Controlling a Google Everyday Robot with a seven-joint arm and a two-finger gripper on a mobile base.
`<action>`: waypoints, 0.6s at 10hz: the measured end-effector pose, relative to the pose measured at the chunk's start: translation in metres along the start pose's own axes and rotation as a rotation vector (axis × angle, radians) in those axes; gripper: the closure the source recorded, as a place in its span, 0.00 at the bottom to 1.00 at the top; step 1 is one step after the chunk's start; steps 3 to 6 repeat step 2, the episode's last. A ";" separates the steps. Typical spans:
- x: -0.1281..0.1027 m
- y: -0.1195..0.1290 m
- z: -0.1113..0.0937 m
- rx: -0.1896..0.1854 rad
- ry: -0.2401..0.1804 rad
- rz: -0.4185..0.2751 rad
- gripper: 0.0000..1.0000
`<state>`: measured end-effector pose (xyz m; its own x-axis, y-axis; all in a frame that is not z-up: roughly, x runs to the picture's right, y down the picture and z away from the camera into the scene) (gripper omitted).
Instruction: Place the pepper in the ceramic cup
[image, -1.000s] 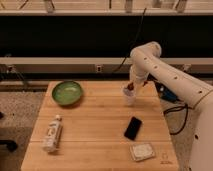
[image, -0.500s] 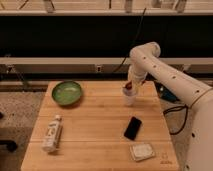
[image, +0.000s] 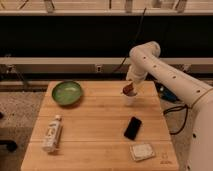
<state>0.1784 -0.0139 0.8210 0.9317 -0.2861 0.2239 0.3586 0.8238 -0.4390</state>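
Observation:
The white ceramic cup (image: 130, 99) stands on the wooden table (image: 95, 125) near its far right side. My gripper (image: 130, 88) hangs directly over the cup's mouth, at the end of the white arm that reaches in from the right. A small dark red pepper (image: 129, 90) shows at the gripper's tip, just above the cup's rim.
A green bowl (image: 67, 92) sits at the table's far left. A white bottle (image: 52, 133) lies at the front left. A black phone (image: 132, 128) lies right of centre, and a pale rectangular packet (image: 142, 151) lies near the front right edge.
The arm's wrist has shifted slightly over the cup; the gripper stays above the cup's mouth. Nothing else on the table has moved.

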 end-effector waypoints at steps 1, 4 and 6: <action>-0.005 -0.003 0.000 0.001 -0.002 -0.002 0.20; -0.007 -0.005 -0.002 0.004 -0.003 -0.001 0.20; -0.007 -0.005 -0.002 0.004 -0.003 -0.001 0.20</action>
